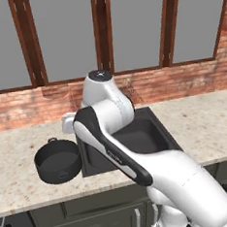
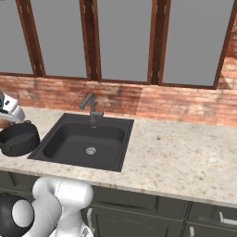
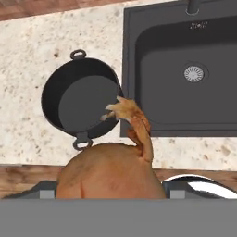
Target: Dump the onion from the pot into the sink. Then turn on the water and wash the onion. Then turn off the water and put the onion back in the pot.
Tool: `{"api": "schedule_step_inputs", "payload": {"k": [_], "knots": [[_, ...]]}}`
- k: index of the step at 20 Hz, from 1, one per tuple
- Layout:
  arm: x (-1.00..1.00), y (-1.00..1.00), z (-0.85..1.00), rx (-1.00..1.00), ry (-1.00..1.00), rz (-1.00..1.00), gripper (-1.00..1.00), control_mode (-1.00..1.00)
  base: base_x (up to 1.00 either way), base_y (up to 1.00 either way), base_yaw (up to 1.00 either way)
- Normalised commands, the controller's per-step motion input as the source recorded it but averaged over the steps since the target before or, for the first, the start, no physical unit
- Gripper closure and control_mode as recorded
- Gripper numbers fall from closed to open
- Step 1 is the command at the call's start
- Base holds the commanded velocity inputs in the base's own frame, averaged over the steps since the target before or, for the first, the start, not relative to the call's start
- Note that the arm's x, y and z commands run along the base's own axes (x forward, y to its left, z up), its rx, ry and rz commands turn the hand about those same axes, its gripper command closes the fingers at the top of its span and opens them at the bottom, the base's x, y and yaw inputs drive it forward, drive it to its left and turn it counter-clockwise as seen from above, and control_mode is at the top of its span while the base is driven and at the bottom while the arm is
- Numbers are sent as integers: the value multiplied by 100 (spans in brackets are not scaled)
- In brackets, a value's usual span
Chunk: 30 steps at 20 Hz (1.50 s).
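The orange-brown onion (image 3: 109,173) looms large at the bottom of the hand view, its stem tip pointing up, held between the fingers of my gripper (image 3: 109,190), which is shut on it. Below it on the counter stands the black pot (image 3: 78,104), empty inside, with its loop handles showing. The black sink (image 3: 185,74) with its silver drain lies just beside the pot. In the right base view my gripper (image 2: 7,111) hangs over the pot (image 2: 18,139) at the far left, with a sliver of onion (image 2: 3,122) under it. In the left base view, the pot (image 1: 57,161) sits left of the sink (image 1: 141,132).
A dark faucet (image 2: 90,106) stands at the back rim of the sink. Speckled stone counter (image 2: 185,152) stretches to the right. A brick wall (image 2: 139,99) and windows rise behind. My own arm blocks much of the left base view.
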Motion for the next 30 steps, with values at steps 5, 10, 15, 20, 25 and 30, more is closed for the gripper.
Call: {"api": "schedule_step_inputs", "payload": {"k": [5,10,15,20,25,30], "knots": [[45,30,-35,0,11,0,100,-100,0,0,0],[45,34,-12,0,8,0,100,-100,0,0,0],[30,31,-11,0,8,0,100,-100,0,0,0],[15,22,-28,-1,1,0,100,-100,0,0,0],[5,8,-44,-4,3,0,100,-100,0,0,0],[8,6,-49,-3,3,0,100,-100,0,0,0]]}}
